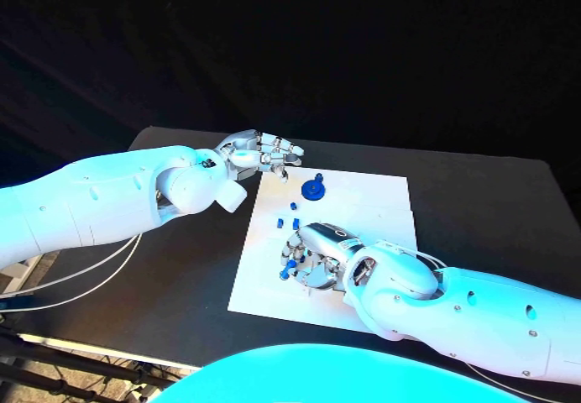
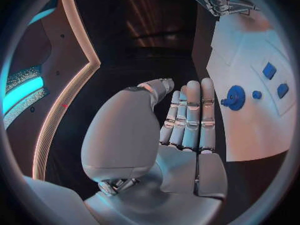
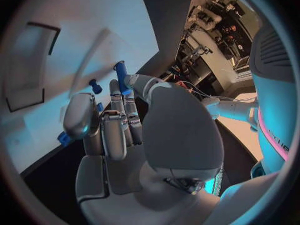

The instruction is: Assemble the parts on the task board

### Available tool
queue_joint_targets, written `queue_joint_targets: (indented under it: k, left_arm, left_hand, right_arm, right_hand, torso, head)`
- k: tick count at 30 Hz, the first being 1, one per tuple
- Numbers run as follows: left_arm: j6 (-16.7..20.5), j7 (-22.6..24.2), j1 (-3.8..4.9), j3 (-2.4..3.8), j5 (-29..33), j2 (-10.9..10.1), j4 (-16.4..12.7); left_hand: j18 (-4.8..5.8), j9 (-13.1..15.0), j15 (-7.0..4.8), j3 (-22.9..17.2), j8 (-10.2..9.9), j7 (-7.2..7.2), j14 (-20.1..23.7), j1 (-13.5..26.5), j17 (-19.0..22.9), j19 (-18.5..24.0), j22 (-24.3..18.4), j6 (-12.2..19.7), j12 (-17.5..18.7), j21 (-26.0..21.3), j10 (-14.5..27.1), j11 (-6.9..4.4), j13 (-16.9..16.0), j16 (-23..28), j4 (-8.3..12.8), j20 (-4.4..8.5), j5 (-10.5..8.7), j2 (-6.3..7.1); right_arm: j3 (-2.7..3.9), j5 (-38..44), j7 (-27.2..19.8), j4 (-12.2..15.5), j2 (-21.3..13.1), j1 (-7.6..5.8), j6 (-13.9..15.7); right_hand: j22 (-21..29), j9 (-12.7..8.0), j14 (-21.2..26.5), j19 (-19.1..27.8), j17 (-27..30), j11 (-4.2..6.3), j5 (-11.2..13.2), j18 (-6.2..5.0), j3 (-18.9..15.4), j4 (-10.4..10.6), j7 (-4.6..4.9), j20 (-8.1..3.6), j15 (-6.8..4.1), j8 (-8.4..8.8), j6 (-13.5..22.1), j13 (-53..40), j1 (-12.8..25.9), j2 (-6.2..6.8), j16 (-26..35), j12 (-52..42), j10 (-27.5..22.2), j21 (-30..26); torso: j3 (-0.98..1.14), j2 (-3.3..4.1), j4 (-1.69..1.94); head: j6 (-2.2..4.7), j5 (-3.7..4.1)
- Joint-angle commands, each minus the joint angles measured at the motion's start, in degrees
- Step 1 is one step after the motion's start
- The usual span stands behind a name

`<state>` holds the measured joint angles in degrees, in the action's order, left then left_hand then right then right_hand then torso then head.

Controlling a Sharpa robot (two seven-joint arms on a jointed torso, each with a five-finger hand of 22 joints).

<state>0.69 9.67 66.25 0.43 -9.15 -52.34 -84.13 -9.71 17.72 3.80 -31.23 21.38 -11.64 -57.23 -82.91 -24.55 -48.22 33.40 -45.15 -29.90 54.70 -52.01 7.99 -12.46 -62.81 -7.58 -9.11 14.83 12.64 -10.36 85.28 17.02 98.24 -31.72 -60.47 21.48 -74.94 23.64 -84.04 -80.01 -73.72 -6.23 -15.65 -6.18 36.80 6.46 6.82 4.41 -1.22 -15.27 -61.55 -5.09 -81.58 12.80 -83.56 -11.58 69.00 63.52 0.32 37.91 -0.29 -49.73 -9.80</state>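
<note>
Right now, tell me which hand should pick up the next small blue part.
Probably the right hand: it rests over the small blue parts on the task board. The left hand hovers at the board's far corner, holding nothing, nearer the blue gear.

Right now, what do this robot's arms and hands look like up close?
Both arms are smooth, rounded white shells with small dark screw holes. Pale cables trail from the left arm. The left hand and right hand are silver metal, with many jointed, segmented fingers and a smooth grey palm cover, much like a human hand in armour.
</note>
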Motion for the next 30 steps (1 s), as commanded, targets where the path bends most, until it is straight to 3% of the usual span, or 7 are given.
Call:
queue_joint_targets:
  k: [1,12,18,23,30]
  left_arm:
    - [-0.98,0.52,0.06,0.05,0.1,0.06,-0.11]
    - [-1.12,0.44,0.06,0.05,0.1,0.1,-0.1]
    - [-1.14,0.37,0.07,0.05,0.1,0.13,-0.07]
    - [-1.18,0.29,0.07,0.05,0.1,0.14,-0.07]
    - [-1.26,0.19,0.07,0.05,0.1,0.1,-0.07]
  left_hand:
    - [-0.83,-0.1,-0.02,-0.08,0.31,-0.64,0.2,0.03,0.1,0.04,0.03,0.31,-0.32,-0.15,0.47,0.12,0.09,0.24,0.34,-0.1,0.3,-0.4]
    - [-0.83,-0.1,-0.02,-0.08,0.31,-0.64,0.2,0.03,0.1,0.04,0.03,0.31,-0.32,-0.15,0.47,0.12,0.09,0.24,0.34,-0.1,0.3,-0.4]
    - [-0.83,-0.1,-0.02,-0.08,0.31,-0.64,0.2,0.03,0.1,0.04,0.03,0.31,-0.32,-0.15,0.47,0.12,0.09,0.24,0.34,-0.1,0.3,-0.4]
    - [-0.83,-0.13,0.0,-0.07,0.38,-0.65,0.21,0.11,0.12,0.06,0.05,0.34,-0.38,-0.13,0.5,0.13,0.13,0.26,0.34,-0.11,0.3,-0.4]
    - [-0.83,-0.13,0.0,-0.07,0.38,-0.65,0.21,0.11,0.12,0.06,0.05,0.34,-0.38,-0.13,0.5,0.13,0.13,0.26,0.34,-0.11,0.3,-0.4]
  right_arm:
    - [-0.03,3.31,1.76,-0.06,0.14,0.09,-1.37]
    - [-0.13,6.46,3.07,-0.32,1.04,0.46,-1.87]
    - [-0.27,6.58,1.88,-0.33,1.65,0.68,-4.08]
    - [-0.36,5.64,1.3,-0.29,1.95,0.73,-6.13]
    - [-0.42,5.63,1.47,-0.29,1.96,0.75,-6.13]
  right_hand:
    - [-3.59,-0.11,-2.7,0.2,0.07,3.27,-0.2,0.85,0.12,-0.3,0.29,0.03,-0.17,-0.21,0.14,-0.14,0.14,-0.27,0.18,-0.15,3.56,-0.19]
    - [-3.69,-0.02,-2.72,0.17,-0.06,3.23,-0.16,0.88,0.09,-0.62,0.35,0.06,-0.14,-0.23,0.23,-0.19,0.34,-0.1,0.13,-0.02,3.51,-0.06]
    - [-3.51,0.07,-2.62,0.43,0.32,3.14,-0.09,0.78,-0.13,-1.07,0.44,0.11,-0.06,-0.2,0.43,-0.27,0.83,0.3,0.31,0.22,3.36,-0.63]
    - [-3.46,-0.14,-2.66,0.67,0.07,2.52,-0.02,0.74,-0.82,-2.24,1.08,0.47,0.43,0.69,2.0,-0.35,1.79,1.18,0.21,1.25,1.99,-1.11]
    - [-3.17,-0.73,-2.54,1.04,0.27,1.73,0.01,0.6,-1.9,-2.92,1.53,1.06,1.12,2.25,4.37,-0.36,3.24,2.23,0.3,2.06,-0.78,-2.13]
  torso:
    - [0.02,0.0,-0.02]
    - [0.02,0.0,-0.02]
    - [-0.01,-0.02,0.01]
    - [-0.03,-0.01,0.01]
    - [-0.02,-0.02,-0.01]
  head:
    - [0.03,-0.01]
    - [0.09,-0.01]
    - [0.02,0.01]
    - [-0.09,0.08]
    - [-0.02,0.09]
